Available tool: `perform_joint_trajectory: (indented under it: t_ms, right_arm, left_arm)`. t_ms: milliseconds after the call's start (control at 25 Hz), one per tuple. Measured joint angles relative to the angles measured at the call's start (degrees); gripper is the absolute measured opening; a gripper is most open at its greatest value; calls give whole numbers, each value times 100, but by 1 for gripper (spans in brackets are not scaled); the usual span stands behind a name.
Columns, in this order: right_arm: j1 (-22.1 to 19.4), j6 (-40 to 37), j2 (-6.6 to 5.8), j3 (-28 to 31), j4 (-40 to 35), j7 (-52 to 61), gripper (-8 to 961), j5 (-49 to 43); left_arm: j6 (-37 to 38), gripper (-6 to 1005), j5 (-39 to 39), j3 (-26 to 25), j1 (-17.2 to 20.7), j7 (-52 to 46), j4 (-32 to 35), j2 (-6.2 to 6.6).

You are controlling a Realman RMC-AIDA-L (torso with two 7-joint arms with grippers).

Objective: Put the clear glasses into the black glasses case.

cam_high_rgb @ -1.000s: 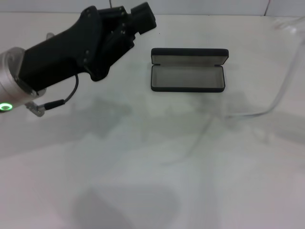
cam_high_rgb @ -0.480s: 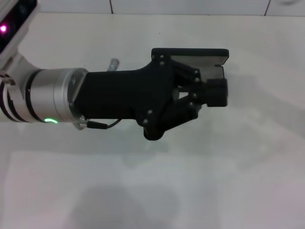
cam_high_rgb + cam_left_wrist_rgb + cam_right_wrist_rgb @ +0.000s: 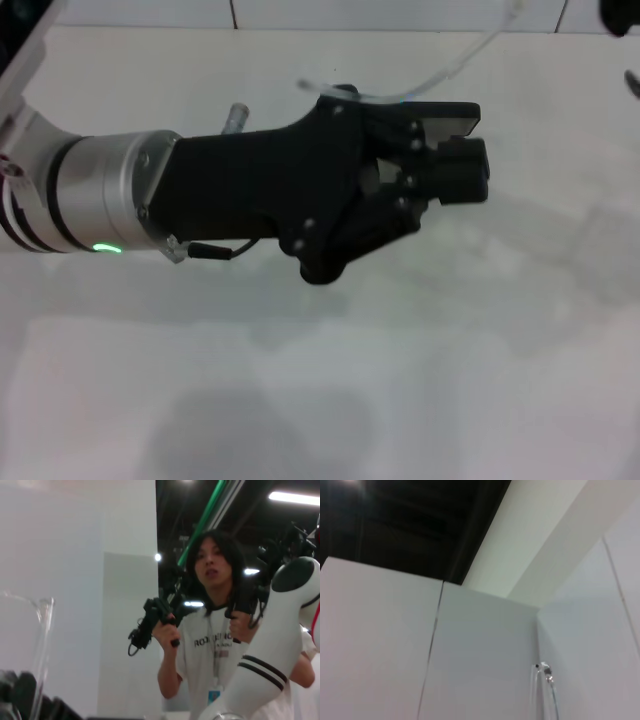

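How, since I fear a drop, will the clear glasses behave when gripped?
Probably light and springy: the glasses show only as a thin see-through arm above the case. Likely slippery and easily bent, being smooth bare plastic.

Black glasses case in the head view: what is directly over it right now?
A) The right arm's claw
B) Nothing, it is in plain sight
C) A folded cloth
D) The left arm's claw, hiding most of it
D: the left claw reaches across the black glasses case, leaving only a lid corner visible.
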Motion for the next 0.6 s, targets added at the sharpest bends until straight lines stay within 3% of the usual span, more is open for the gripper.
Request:
perform_joint_trajectory:
  t_ms: [320,600]
  right_arm:
    - [9,514,-2,-772,-330,-147,65,-32]
    - [9,776,-2,-1250,-544,-197,65,-29]
  left_arm:
    - [7,60,-770,5,182,9,-35,-7]
    - [-35,60,-1206,-49,185,12,-468,6]
